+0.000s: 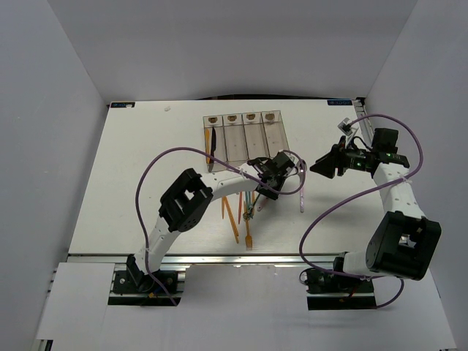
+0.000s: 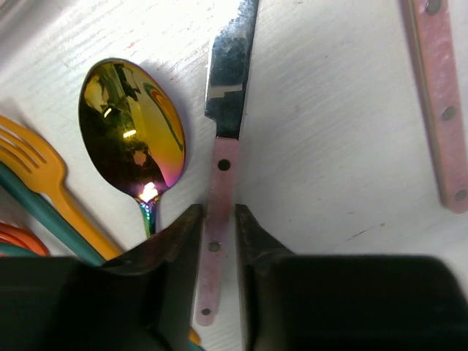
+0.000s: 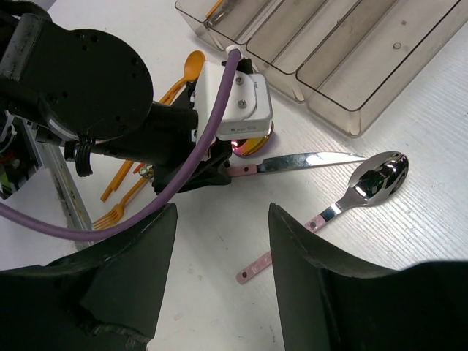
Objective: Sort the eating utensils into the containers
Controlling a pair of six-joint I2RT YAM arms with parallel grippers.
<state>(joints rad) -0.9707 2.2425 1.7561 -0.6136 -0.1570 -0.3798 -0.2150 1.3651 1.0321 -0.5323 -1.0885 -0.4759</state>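
Note:
My left gripper (image 2: 218, 212) is down at the table, its fingers closed around the pink handle of a steel-bladed knife (image 2: 223, 146) that lies flat. A shiny gold spoon (image 2: 131, 128), an orange fork (image 2: 44, 175) and a teal handle (image 2: 44, 216) lie just left of it. My right gripper (image 3: 223, 212) is open and empty, hovering over bare table to the right. A pink-handled silver spoon (image 3: 365, 183) lies beyond it, next to the knife (image 3: 307, 161). The four clear containers (image 1: 245, 135) stand behind; the leftmost holds an orange and a black utensil (image 1: 210, 142).
Several orange and teal utensils (image 1: 245, 212) lie in a loose pile near the left arm's forearm. Purple cables loop over both arms. White walls enclose the table on three sides.

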